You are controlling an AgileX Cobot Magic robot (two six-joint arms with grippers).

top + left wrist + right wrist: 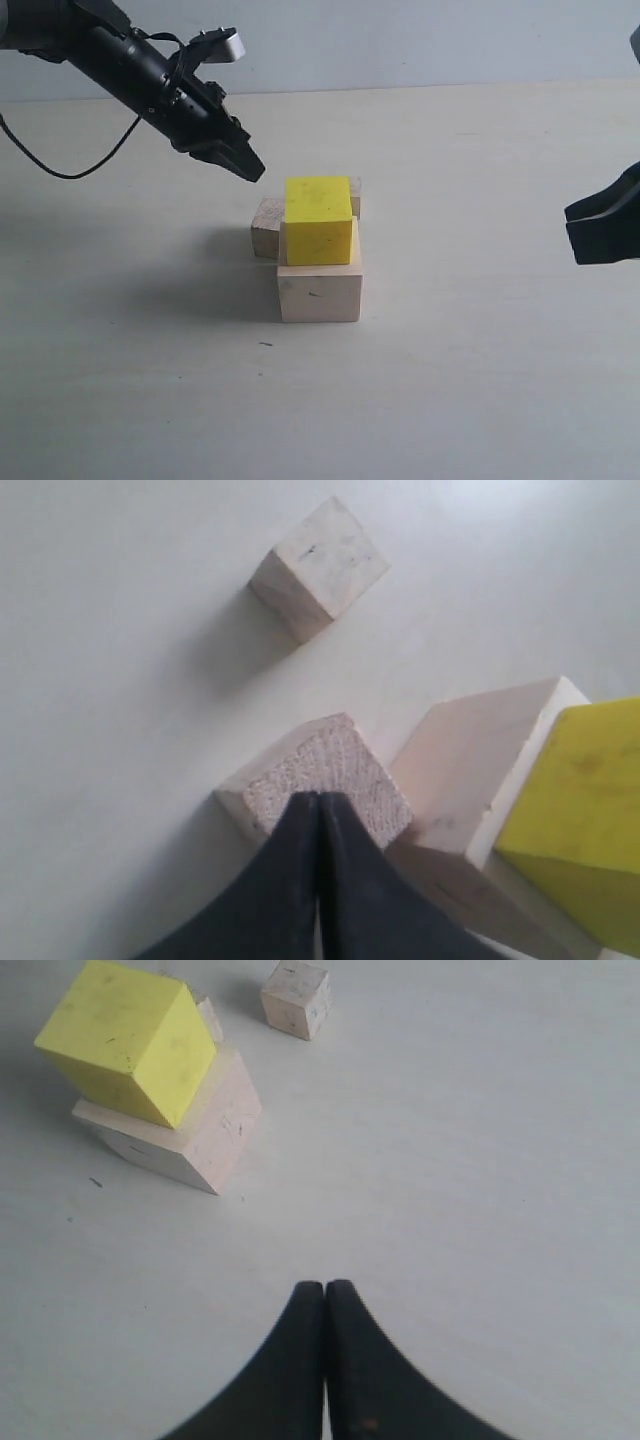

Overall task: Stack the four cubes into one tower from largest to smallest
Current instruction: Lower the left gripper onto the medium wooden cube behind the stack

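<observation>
The large pale wood cube point(319, 292) rests on the table with the bright yellow cube point(318, 219) on top of it, turned slightly and set toward the back. One small bare wood cube point(266, 228) touches the big cube's back left corner. Another bare wood cube point(355, 196) peeks out behind the yellow one. My left gripper point(252, 170) hangs shut and empty above and behind the left small cube point(325, 775); in its wrist view its tips point(320, 798) overlap that cube's top. The other small cube point(320, 568) lies farther off. My right gripper point(572, 232) is shut and empty, far right.
The pale tabletop point(480, 380) spreads out around the cubes, and a light wall rises behind its far edge. In the right wrist view the yellow cube point(130, 1040) on the large cube point(215, 1135) and one small cube point(296, 998) lie well beyond my shut right gripper point(325, 1285).
</observation>
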